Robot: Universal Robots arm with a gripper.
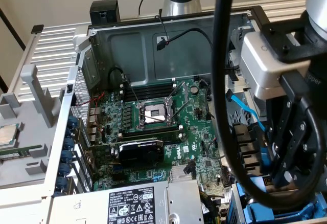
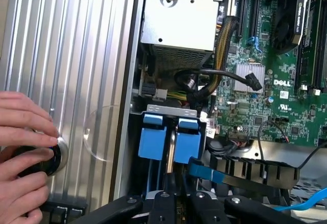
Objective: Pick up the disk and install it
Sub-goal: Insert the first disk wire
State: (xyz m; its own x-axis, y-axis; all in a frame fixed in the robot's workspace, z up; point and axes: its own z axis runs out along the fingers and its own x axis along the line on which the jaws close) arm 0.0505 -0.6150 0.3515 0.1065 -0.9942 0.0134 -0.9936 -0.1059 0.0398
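Blue carrier rails (image 2: 153, 143) flank the disk (image 2: 171, 153), standing on edge in the drive bay (image 2: 171, 110) low at the exterior view's right. The pincer (image 2: 179, 197) looks clamped on its near edge; keeping it square to the slot should prevent the rails jamming.

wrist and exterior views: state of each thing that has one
case: open, side off
disk: on edge at the drive bay, gripped
gripper: shut on disk
socket: levers raised
chip: outside the case, lying flat
hand: fingers on a black knob
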